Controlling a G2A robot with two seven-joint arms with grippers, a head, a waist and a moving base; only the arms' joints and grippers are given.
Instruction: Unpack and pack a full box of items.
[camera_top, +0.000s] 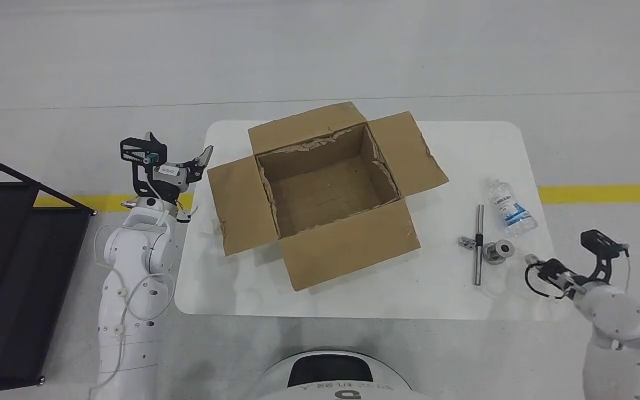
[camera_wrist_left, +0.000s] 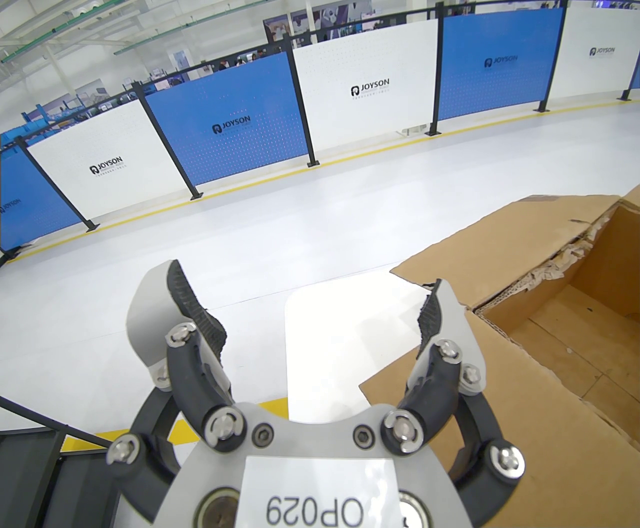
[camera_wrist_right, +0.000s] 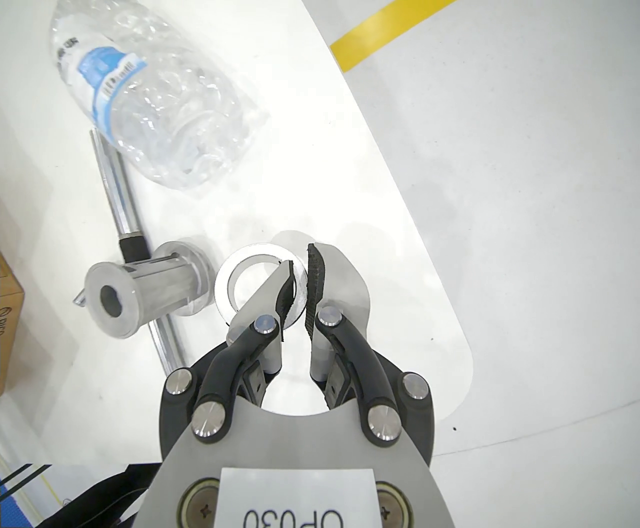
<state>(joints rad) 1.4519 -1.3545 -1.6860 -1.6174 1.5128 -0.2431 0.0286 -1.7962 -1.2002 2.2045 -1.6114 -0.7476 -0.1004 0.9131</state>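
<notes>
The open cardboard box (camera_top: 345, 250) stands empty in the middle of the white table (camera_top: 450, 290), flaps spread. My left gripper (camera_top: 178, 152) hovers off the table's left edge, open and empty; its wrist view shows the fingers (camera_wrist_left: 200, 310) apart beside the box (camera_wrist_left: 505, 235). On the table's right end lie a water bottle (camera_top: 511, 207), a metal rod (camera_top: 479, 245) and a metal spool (camera_top: 502, 250). My right gripper (camera_wrist_right: 300, 262) is closed around the rim of a flat metal ring (camera_wrist_right: 240, 287) next to the spool (camera_wrist_right: 145, 295), near the bottle (camera_wrist_right: 150, 100).
A small metal bracket (camera_top: 466, 241) lies against the rod. A black rack (camera_top: 30, 260) stands on the floor left of the table. The ring sits close to the table's rounded right edge (camera_wrist_right: 430, 280). Yellow floor tape (camera_top: 590, 193) runs behind.
</notes>
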